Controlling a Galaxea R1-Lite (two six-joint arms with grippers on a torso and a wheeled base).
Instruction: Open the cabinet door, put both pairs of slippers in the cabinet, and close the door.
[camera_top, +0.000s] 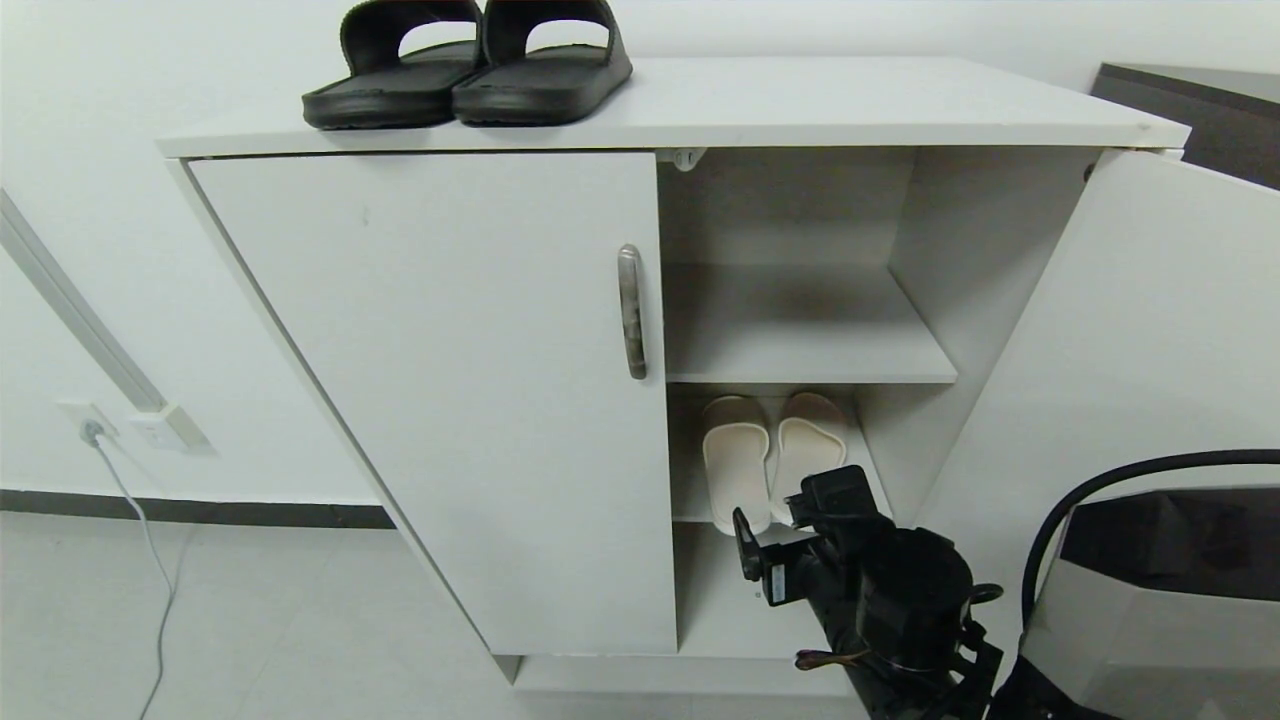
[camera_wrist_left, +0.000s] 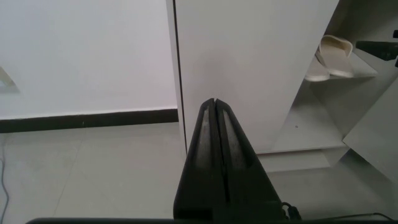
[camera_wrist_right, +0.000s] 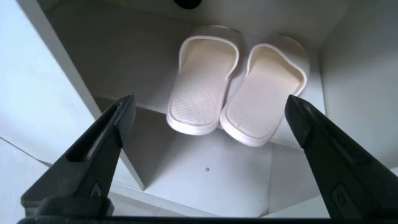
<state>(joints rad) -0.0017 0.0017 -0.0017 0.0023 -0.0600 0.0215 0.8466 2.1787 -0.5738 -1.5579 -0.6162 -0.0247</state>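
A white cabinet (camera_top: 800, 100) has its left door (camera_top: 440, 380) closed and its right door (camera_top: 1130, 330) swung open. A pair of black slippers (camera_top: 470, 70) rests on the left of the cabinet top. A pair of cream slippers (camera_top: 765, 455) (camera_wrist_right: 202, 87) (camera_wrist_left: 329, 53) lies side by side on the middle shelf, heels at the front. My right gripper (camera_top: 790, 520) (camera_wrist_right: 208, 112) hangs open just in front of that shelf, holding nothing. My left gripper (camera_wrist_left: 214, 102) is shut and empty, low above the floor, facing the cabinet's lower left corner.
The upper shelf (camera_top: 800, 330) and the bottom compartment (camera_top: 720, 600) hold nothing. The closed door carries a metal handle (camera_top: 631, 312). A wall socket (camera_top: 95, 430) with a cable (camera_top: 150, 560) is at the left. Dark furniture (camera_top: 1200, 110) stands behind the open door.
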